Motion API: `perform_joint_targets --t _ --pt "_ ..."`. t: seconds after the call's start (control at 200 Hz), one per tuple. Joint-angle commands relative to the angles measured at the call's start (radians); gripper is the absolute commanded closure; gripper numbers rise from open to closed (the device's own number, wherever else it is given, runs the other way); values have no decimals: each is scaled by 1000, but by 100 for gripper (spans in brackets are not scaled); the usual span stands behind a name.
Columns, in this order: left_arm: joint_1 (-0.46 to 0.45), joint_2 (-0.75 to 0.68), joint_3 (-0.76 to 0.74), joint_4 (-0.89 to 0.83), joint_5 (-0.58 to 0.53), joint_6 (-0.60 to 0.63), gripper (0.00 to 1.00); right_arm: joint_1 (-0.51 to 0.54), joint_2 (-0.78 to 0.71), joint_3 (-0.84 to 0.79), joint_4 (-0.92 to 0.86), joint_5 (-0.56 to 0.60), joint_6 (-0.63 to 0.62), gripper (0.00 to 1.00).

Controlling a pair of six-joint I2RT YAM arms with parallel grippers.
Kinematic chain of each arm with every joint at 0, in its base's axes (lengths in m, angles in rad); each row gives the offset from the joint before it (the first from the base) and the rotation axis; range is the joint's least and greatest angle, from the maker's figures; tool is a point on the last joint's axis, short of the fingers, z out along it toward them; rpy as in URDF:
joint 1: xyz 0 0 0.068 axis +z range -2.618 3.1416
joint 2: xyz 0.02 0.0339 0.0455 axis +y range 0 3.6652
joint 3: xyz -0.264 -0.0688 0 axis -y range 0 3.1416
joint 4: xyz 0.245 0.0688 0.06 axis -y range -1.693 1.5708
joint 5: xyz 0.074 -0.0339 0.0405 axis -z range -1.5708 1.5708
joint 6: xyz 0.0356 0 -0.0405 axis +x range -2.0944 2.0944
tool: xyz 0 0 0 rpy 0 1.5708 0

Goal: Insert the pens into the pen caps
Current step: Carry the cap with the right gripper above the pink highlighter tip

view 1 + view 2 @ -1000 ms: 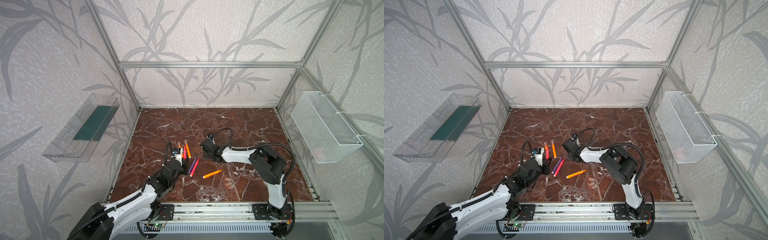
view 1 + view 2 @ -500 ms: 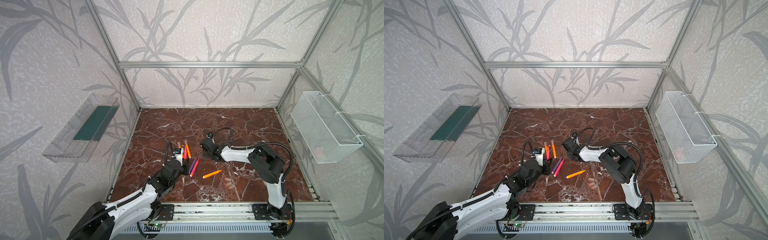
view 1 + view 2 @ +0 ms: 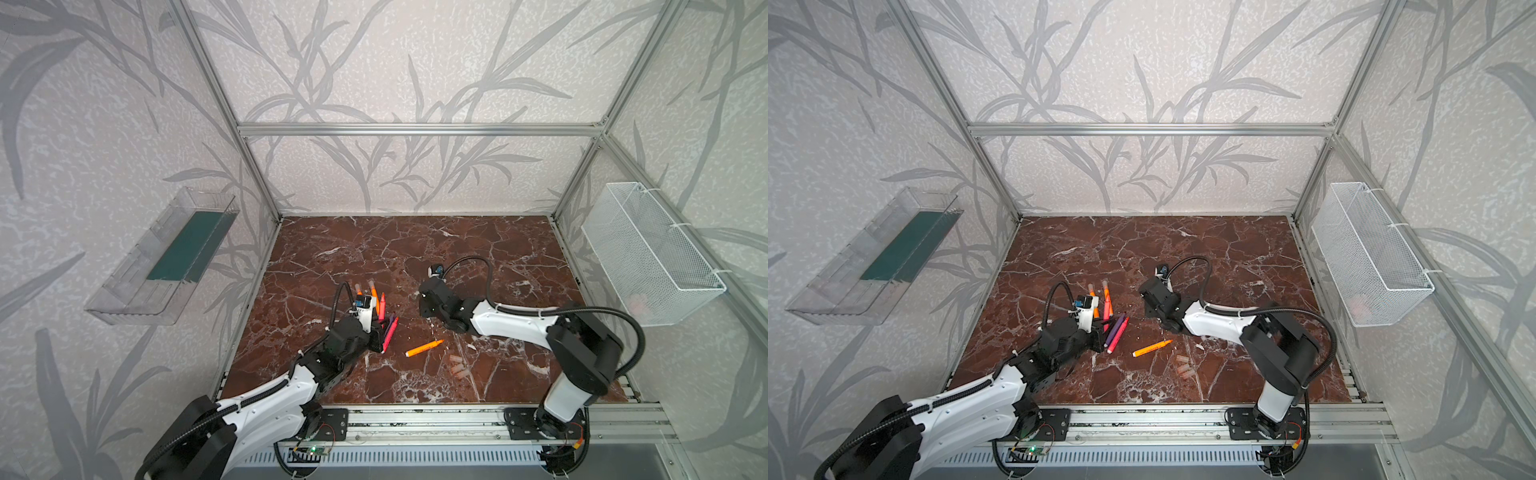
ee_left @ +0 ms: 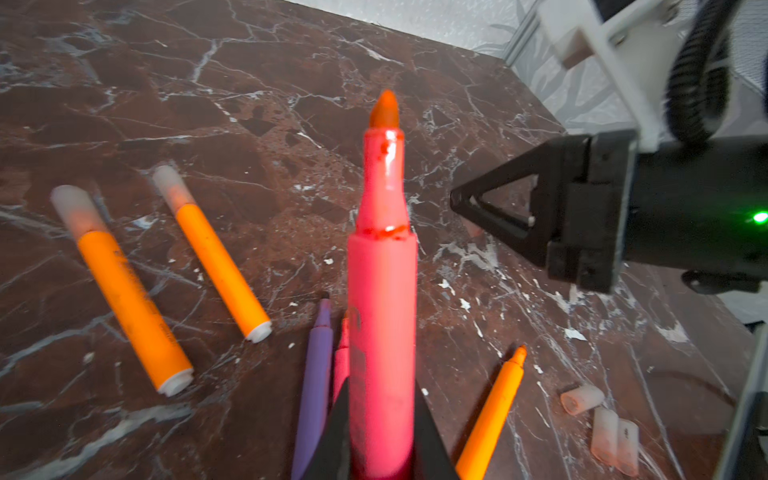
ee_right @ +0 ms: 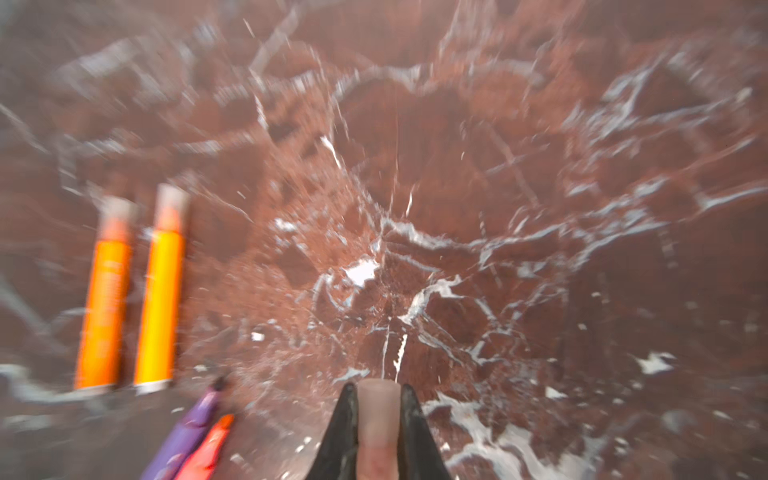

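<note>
Caps nearest the front rail: three loose translucent pale-pink cylinder caps (image 3: 458,368) lie bunched on the red-brown marble table (image 3: 374,241), two of them touching side by side. Just behind, an uncapped orange marker pen (image 3: 424,348) lies alone, tip twd the right arm's side. Next back, a purple marker pen (image 4: 316,382) & a lying red-pink marker pen (image 4: 341,357) rest side by side, touching, both uncapped, just beside the left hand (image 4: 380,399). That hand is clenched on a second red-pink marker pen (image 4: 382,291) by its rear part, w/ the bare orange-red tip pointing away from the wrist. The right hand (image 5: 378,388) sits opposite, apart from that tip, clamped on one translucent cap (image 5: 378,424); its wrist view is blurred. Farthest back: two capped orange marker pens (image 4: 216,257), roughly parallel, near each other, not touching.
</note>
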Motion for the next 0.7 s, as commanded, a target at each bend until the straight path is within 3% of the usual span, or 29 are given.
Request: perform_joint_targets --t 0.0,0.265,0.41,0.695 --pt "-1 19 2 100 115 -21 100 -5 -135 -103 163 -10 5 100" --pt "-19 101 21 206 213 -80 100 -5 -382 -268 375 -125 -16 100" --pt "-56 172 51 255 222 -91 100 -6 -433 -346 535 -137 -15 100" --pt "-126 327 96 382 246 -114 100 -7 -472 -402 688 -184 -55 100"
